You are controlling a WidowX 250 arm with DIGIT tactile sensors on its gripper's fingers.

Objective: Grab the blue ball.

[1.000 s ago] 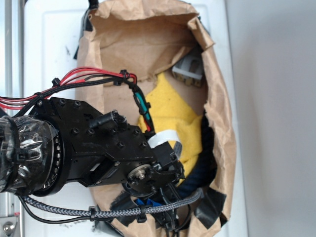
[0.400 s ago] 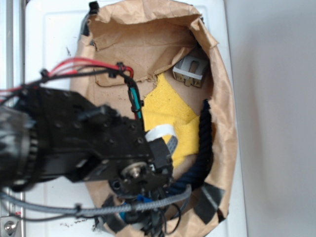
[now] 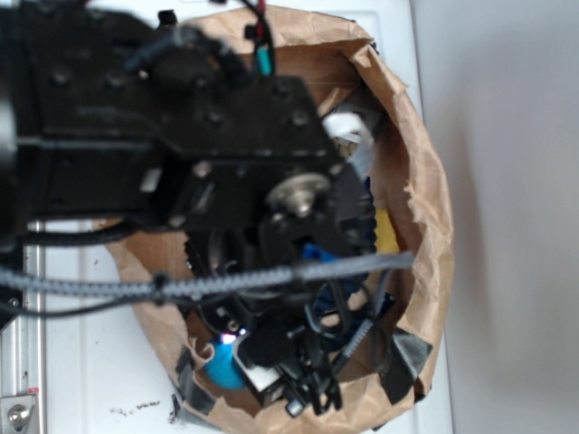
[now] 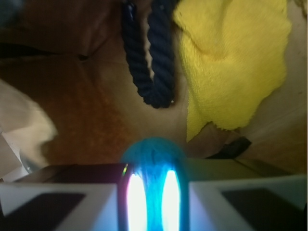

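Note:
The blue ball [image 4: 153,155] is a small teal-blue ball squeezed between my two jaws at the bottom of the wrist view, lit by their glowing pads. In the exterior view it shows as a teal patch [image 3: 220,371] beside the white finger, low inside the brown paper bag [image 3: 425,226]. My gripper [image 4: 151,192] is shut on it; in the exterior view the gripper [image 3: 237,363] hangs below the large black arm, which hides most of the bag's inside.
A dark navy twisted rope [image 4: 151,57] loops on the bag floor just beyond the ball. A yellow cloth [image 4: 231,62] lies to its right. The bag's crumpled wall rises all around. A white surface [image 3: 90,362] lies under the bag.
The arm has swung up and toward the camera and now covers most of the bag. The teal ball now shows at the fingers; before it was hidden.

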